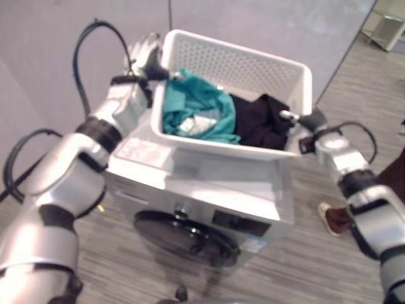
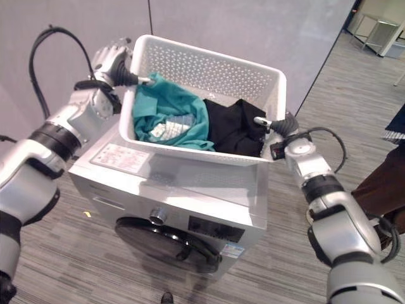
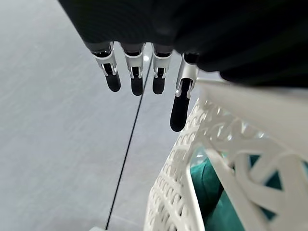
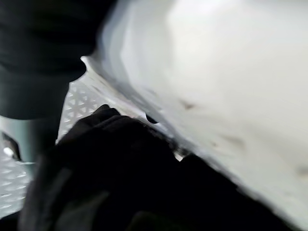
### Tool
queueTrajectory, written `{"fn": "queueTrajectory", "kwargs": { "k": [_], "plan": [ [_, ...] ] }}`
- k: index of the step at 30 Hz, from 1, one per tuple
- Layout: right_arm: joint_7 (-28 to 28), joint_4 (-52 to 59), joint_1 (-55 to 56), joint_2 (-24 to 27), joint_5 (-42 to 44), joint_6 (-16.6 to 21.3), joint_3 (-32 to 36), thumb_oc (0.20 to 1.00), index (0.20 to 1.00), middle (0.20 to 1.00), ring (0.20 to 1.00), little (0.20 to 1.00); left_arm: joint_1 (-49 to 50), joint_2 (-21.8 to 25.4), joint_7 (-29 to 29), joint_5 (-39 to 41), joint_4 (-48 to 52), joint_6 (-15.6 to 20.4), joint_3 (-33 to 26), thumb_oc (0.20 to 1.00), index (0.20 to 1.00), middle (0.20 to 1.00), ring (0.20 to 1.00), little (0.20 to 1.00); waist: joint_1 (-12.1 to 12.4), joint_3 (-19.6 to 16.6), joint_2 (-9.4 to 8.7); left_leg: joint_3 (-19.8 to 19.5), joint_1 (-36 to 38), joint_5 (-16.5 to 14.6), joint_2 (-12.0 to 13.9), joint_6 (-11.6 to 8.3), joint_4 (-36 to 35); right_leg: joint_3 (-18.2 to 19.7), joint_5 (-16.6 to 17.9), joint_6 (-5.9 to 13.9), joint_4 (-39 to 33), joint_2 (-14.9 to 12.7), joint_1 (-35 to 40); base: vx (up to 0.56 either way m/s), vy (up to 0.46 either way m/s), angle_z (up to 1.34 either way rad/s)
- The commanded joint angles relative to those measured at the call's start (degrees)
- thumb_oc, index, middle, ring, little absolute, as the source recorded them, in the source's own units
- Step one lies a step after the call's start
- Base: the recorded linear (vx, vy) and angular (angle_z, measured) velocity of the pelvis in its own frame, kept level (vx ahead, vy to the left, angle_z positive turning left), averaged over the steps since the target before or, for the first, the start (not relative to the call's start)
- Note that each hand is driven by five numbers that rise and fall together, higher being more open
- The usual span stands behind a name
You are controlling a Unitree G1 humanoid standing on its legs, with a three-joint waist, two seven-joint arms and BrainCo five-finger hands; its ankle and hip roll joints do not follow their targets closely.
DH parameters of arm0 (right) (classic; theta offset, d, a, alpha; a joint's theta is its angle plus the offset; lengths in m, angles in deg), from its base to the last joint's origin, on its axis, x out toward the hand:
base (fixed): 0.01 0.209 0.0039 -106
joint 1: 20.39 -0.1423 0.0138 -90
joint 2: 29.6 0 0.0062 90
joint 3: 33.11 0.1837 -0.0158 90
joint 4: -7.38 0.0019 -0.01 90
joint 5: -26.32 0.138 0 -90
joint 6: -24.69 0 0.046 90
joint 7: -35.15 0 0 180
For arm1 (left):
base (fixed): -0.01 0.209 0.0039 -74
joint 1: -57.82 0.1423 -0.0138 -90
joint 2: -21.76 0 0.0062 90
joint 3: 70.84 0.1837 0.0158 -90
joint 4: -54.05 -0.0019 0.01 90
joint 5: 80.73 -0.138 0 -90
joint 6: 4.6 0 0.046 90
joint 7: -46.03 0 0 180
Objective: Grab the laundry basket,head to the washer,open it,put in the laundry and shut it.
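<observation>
The white laundry basket (image 2: 205, 95) was held up above the washer (image 2: 183, 190) by both hands, in the upper middle of the right eye view, tipped so that its open side faced the camera. Inside lay a teal garment (image 2: 168, 117) toward the left and a black garment (image 2: 237, 130) toward the right. The washer's round dark door (image 2: 168, 244), low in the frame, looked closed, so by my judgement the opening and loading were not yet done.

The left hand (image 2: 114, 60) was at the basket's upper-left corner. In the left wrist view its fingers (image 3: 137, 79) hung straight and apart, outside the basket wall; only the thumb was hooked over the rim, holding the basket. The right hand (image 2: 278, 126) was at the basket's right rim, beside the black garment, but its fingers were hidden against the plastic (the right wrist view gave only dark cloth and the basket's white side), so I cannot tell how firmly it held.

The risk I saw was the basket's balance: tilted in the air above the lid with both hands holding it, it could tip forward and spill the clothes if the right arm nudged or let go unevenly.
</observation>
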Motion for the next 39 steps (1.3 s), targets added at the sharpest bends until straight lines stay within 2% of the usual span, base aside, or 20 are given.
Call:
{"fn": "queueTrajectory", "kwargs": {
  "k": [1,7,17,25,27,28,29,30,31,32,35,39],
  "plan": [
    [-4.07,-1.89,-9.10,-1.04,-3.48,0.62,-4.11,1.000,1.000,1.000,1.000,1.000,-11.47,-10.72,3.47,1.67,3.78,7.86,5.70,1.000,1.000,1.000,1.000,1.000,0.74,1.18,1.51,2.68,3.98,-7.26,3.05,-1.90,1.24,-3.14,3.16,10.32,1.80,-8.78,2.00,0.07,0.011,0.03],
    [-5.53,-11.33,-13.64,-0.76,-2.82,-1.03,-5.54,1.000,1.000,1.000,1.000,1.000,-9.96,-11.31,5.48,2.78,7.77,8.05,5.98,1.000,1.000,1.000,1.000,1.000,1.33,0.65,1.96,2.79,4.41,-7.64,2.93,-1.79,1.29,-3.25,3.45,10.60,1.42,-9.05,2.33,0.04,0.001,-0.01],
    [-6.72,-14.25,-16.07,-0.27,-1.57,-1.50,-6.46,1.000,1.000,1.000,1.000,1.000,-7.22,-10.94,6.94,4.21,9.52,8.46,5.22,1.000,1.000,1.000,1.000,1.000,2.04,0.26,1.79,2.93,5.19,-7.94,2.97,-1.82,0.90,-3.49,3.64,10.72,0.25,-8.89,3.27,0.04,-0.004,-0.01],
    [-5.80,-16.20,-18.40,-1.98,2.38,-0.61,-5.61,1.000,1.000,1.000,1.000,1.000,-8.36,-10.03,5.80,4.64,8.01,8.30,5.74,1.000,1.000,1.000,1.000,1.000,2.97,0.07,1.12,2.25,5.51,-8.22,2.88,-1.91,0.63,-4.17,3.66,10.77,-0.08,-8.57,3.84,0.03,0.002,0.00],
    [-6.33,-18.15,-20.50,-2.73,0.04,-0.93,-7.59,1.000,1.000,1.000,1.000,1.000,-8.50,-10.99,6.83,5.47,5.41,8.11,6.61,1.000,1.000,1.000,1.000,1.000,3.17,0.12,0.78,2.10,5.26,-8.26,2.86,-1.91,0.95,-4.30,3.86,10.82,0.09,-8.61,3.72,0.02,0.005,0.01],
    [-7.89,-22.95,-24.49,-3.66,-6.82,-2.36,-12.18,1.000,1.000,1.000,1.000,1.000,-9.08,-12.53,7.75,5.65,2.37,7.67,8.01,1.000,1.000,1.000,1.000,1.000,3.48,0.25,0.16,1.97,5.03,-8.45,2.85,-1.94,1.37,-4.51,3.88,10.88,0.22,-8.64,3.82,0.00,0.000,0.00],
    [-7.97,-23.11,-24.69,-3.69,-6.83,-2.29,-12.27,1.000,1.000,1.000,1.000,1.000,-9.18,-12.52,7.75,5.66,2.29,7.71,7.97,1.000,1.000,1.000,1.000,1.000,3.43,0.20,0.20,1.96,4.81,-8.29,2.85,-1.93,1.36,-4.52,4.03,10.85,0.14,-8.62,3.64,0.00,0.000,0.00],
    [-8.69,-26.64,-27.93,-4.64,-10.51,-2.92,-14.72,1.000,1.000,1.000,1.000,1.000,-10.02,-13.92,8.35,5.13,-0.87,7.24,9.52,1.000,1.000,1.000,1.000,1.000,3.50,0.35,-0.10,1.93,4.41,-8.35,2.89,-1.95,1.77,-4.69,4.16,10.90,0.25,-8.64,3.45,-0.04,-0.008,0.04],
    [-9.77,-31.26,-32.93,-7.62,-16.71,-3.21,-18.16,1.000,1.000,1.000,1.000,1.000,-11.22,-16.89,9.74,3.42,-5.73,6.69,11.50,1.000,1.000,1.000,1.000,1.000,3.54,0.99,-0.59,1.94,3.61,-8.59,3.00,-1.99,2.55,-4.78,4.22,10.99,0.36,-8.65,3.09,-0.04,-0.008,0.08],
    [-9.81,-31.36,-33.05,-7.64,-16.72,-3.16,-18.20,1.000,1.000,1.000,1.000,1.000,-11.29,-16.90,9.73,3.42,-5.80,6.74,11.49,1.000,1.000,1.000,1.000,1.000,3.50,0.89,-0.59,1.92,3.38,-8.44,3.00,-1.98,2.54,-4.80,4.34,10.96,0.30,-8.64,2.90,-0.06,-0.010,0.10],
    [-10.30,-32.77,-35.42,-13.05,-23.67,-1.70,-20.09,1.000,1.000,1.000,1.000,1.000,-10.64,-21.62,10.67,-2.06,-10.23,6.29,12.43,1.000,1.000,1.000,1.000,1.000,3.29,1.98,-1.19,1.93,-0.03,-8.59,3.58,-1.83,4.45,-4.97,4.20,10.90,0.37,-8.60,0.90,-0.09,-0.015,0.12],
    [-10.56,-33.37,-35.30,-15.98,-24.32,-1.30,-20.58,1.000,1.000,1.000,1.000,1.000,-9.02,-24.53,11.10,-3.04,-10.74,6.25,11.41,1.000,1.000,1.000,1.000,1.000,3.59,2.80,-1.66,1.91,-2.02,-9.02,4.01,-1.74,5.89,-4.87,4.14,10.78,0.34,-8.53,-0.02,-0.08,-0.026,0.01]
  ]
}}
